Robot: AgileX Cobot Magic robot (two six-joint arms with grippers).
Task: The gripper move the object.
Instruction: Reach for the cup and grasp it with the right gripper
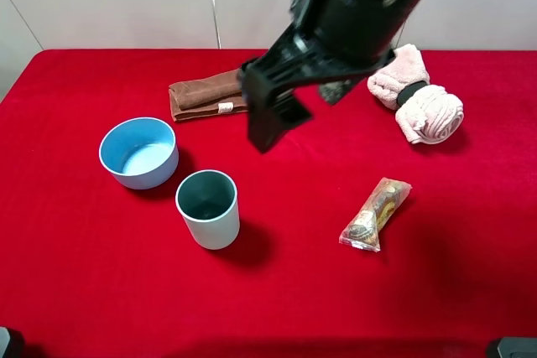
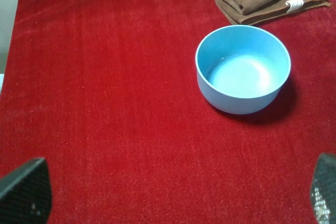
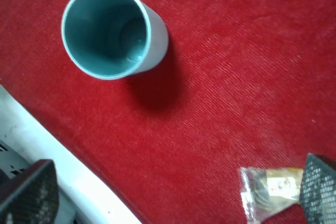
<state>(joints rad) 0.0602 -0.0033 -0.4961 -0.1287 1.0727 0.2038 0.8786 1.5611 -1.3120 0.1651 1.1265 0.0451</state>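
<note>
The pale blue-green tumbler cup (image 1: 207, 207) stands upright on the red cloth, left of centre, with nothing holding it. It also shows in the right wrist view (image 3: 107, 30), with its teal inside empty. My right gripper (image 1: 270, 127), at the end of the thick black arm, hangs high above the cloth, behind and to the right of the cup. In the right wrist view the right gripper (image 3: 173, 192) is open and empty, its fingertips (image 3: 26, 195) wide apart. My left gripper (image 2: 173, 192) is open and empty above bare cloth, short of the bowl.
A wider light-blue bowl (image 1: 139, 152) sits just left of and behind the cup, also in the left wrist view (image 2: 242, 69). A folded brown towel (image 1: 205, 94) lies behind it. Rolled pink towels (image 1: 419, 100) are at the back right. A snack packet (image 1: 376, 214) lies right of the cup.
</note>
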